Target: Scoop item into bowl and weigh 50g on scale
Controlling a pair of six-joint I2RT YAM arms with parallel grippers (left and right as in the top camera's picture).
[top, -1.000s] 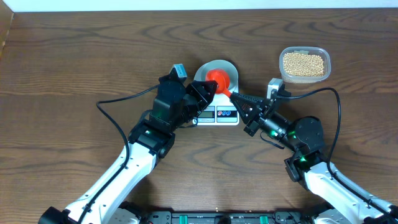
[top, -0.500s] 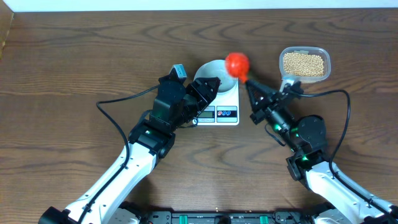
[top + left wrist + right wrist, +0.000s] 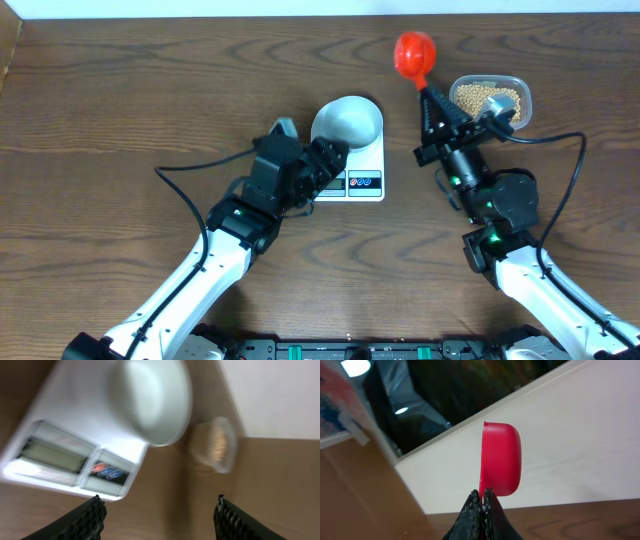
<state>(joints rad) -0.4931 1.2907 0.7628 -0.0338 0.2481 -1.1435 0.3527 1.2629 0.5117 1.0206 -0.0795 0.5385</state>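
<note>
The pale bowl (image 3: 347,121) sits on the white scale (image 3: 366,164), and no beans show inside it. My left gripper (image 3: 325,168) hovers over the scale's front left, open with nothing between its fingers. In the left wrist view the bowl (image 3: 150,400) and scale (image 3: 75,425) lie ahead of the open gripper (image 3: 159,503). The tan beans (image 3: 488,100) fill a clear tub (image 3: 520,98) at the back right. My right gripper (image 3: 432,103) is shut on the handle of a red scoop (image 3: 414,52), raised just left of the tub. In the right wrist view the scoop (image 3: 502,460) stands on edge above the gripper (image 3: 482,494).
Black cables trail from both arms over the brown wooden table (image 3: 150,90). A pale wall (image 3: 570,425) rises behind the table's far edge. The tub (image 3: 215,447) shows blurred beyond the bowl in the left wrist view.
The right arm has carried the red scoop from over the bowl up and right toward the tub. The left gripper has opened and drawn back from the bowl.
</note>
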